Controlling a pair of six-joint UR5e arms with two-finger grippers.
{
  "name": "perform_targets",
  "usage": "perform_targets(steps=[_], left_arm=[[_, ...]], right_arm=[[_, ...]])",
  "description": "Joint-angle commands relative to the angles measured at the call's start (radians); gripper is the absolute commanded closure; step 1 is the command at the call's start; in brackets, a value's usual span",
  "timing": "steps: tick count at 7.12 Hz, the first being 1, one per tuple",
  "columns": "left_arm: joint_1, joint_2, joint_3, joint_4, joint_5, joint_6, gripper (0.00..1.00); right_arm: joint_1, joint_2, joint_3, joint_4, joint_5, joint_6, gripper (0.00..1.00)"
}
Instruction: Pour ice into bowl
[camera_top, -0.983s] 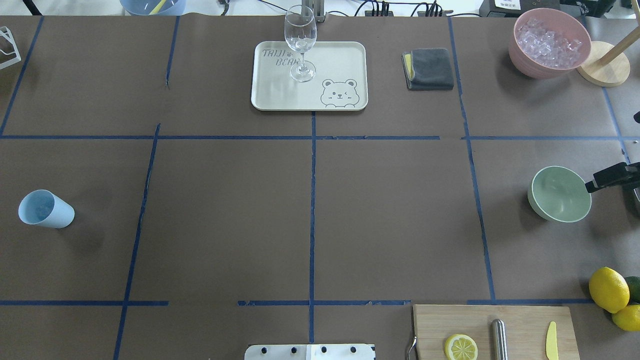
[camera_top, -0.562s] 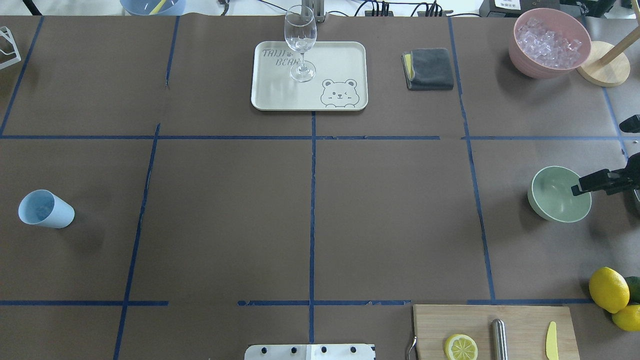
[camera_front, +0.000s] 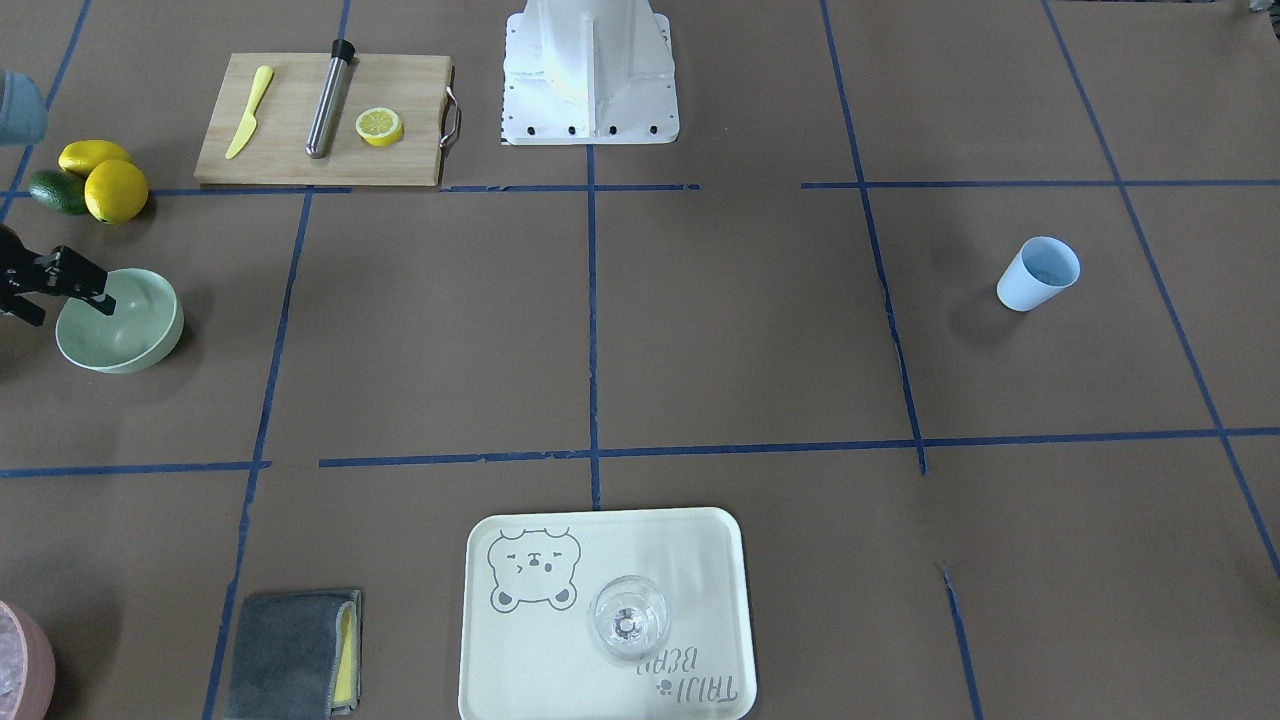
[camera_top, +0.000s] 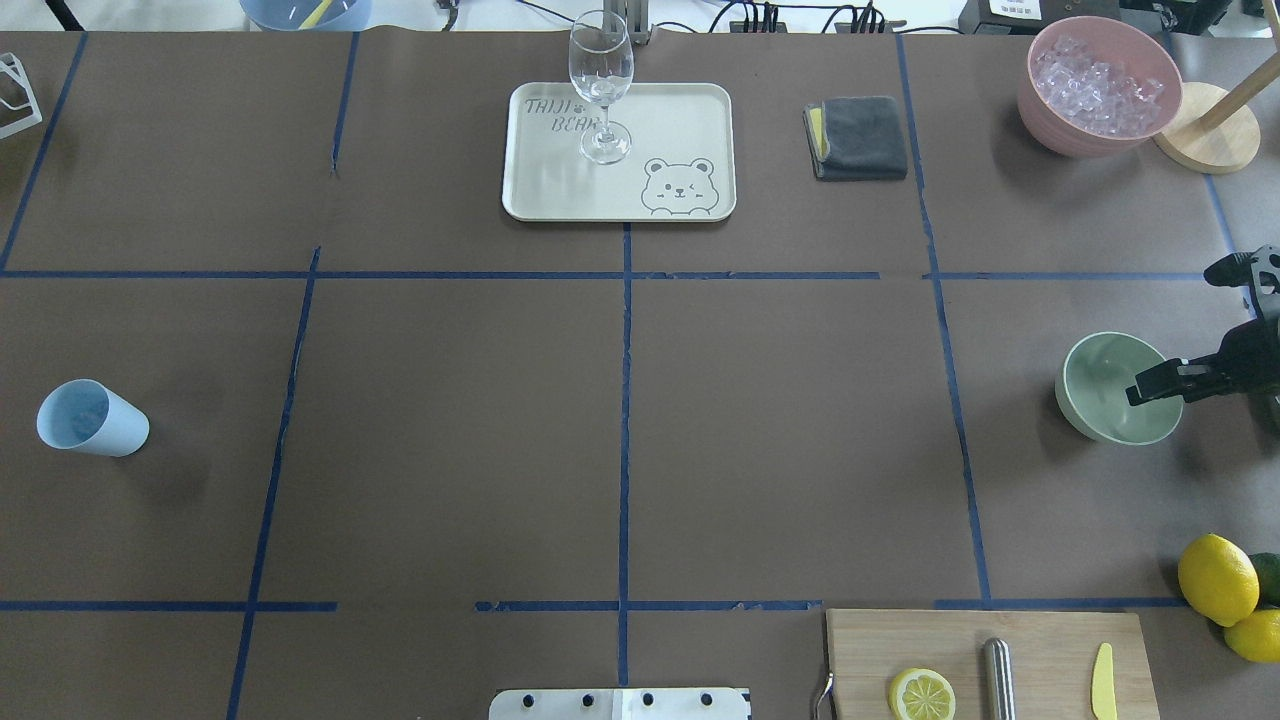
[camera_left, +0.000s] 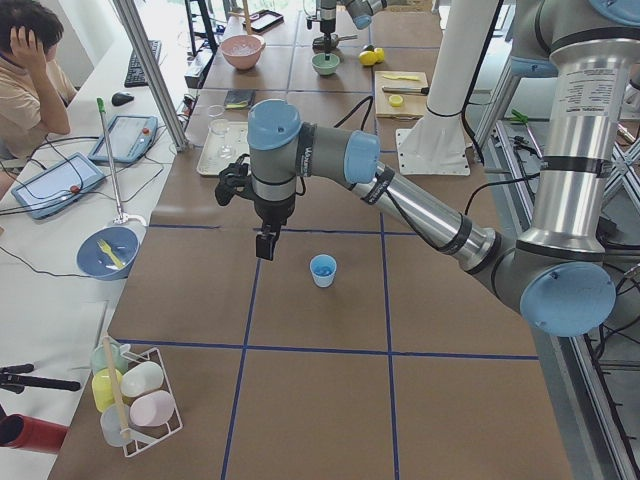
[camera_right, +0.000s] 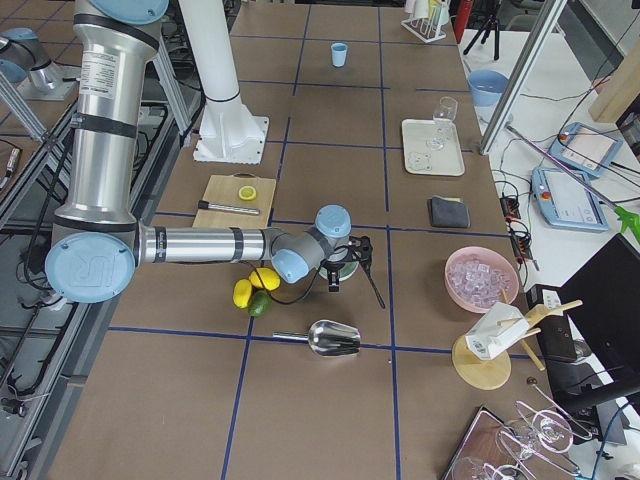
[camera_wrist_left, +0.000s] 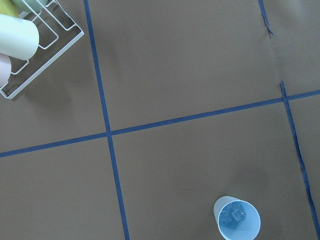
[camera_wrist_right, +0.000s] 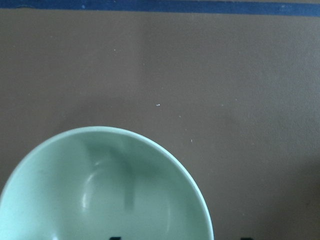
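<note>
Right tool (camera_front: 72, 305) gapes wide, empty, one finger over bowl (camera_top: 1100, 390) at its 3 o'clock rim, seen overhead. Ice (camera_wrist_left: 233, 215) lies in blue cup (camera_top: 92, 418), 9 o'clock on worktop (camera_top: 620, 420). Left tool (camera_left: 266, 243) hovers nearby, grip unreadable.

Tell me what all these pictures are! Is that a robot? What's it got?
Yes, it is a robot with two arms, each ending in a two-finger gripper. Six cameras watch at once: one above from behind, one facing it, one at each end of the table, and one on each wrist. On the table stand a green bowl, a blue cup with a little ice in it, a pink bowl of more ice, a wine glass on a tray, lemons and a cutting board. The right gripper is open over the green bowl's rim, holding nothing. The left gripper hangs near the cup; I cannot tell whether it is open.
</note>
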Motion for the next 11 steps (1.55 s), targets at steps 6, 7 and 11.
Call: perform_targets(steps=[6, 7, 11], left_arm=[[0.0, 0.0, 0.0, -0.01, -0.059, 0.0, 0.0], [0.0, 0.0, 0.003, -0.035, -0.06, -0.002, 0.0], [0.0, -0.005, 0.038, -0.072, -0.063, -0.003, 0.0]], right_arm=[[-0.021, 0.142, 0.091, -0.009, 0.069, 0.32, 1.0], [-0.07, 0.25, 0.089, -0.012, 0.081, 0.479, 1.0], [-0.372, 0.609, 0.068, -0.161, -0.136, 0.859, 1.0]])
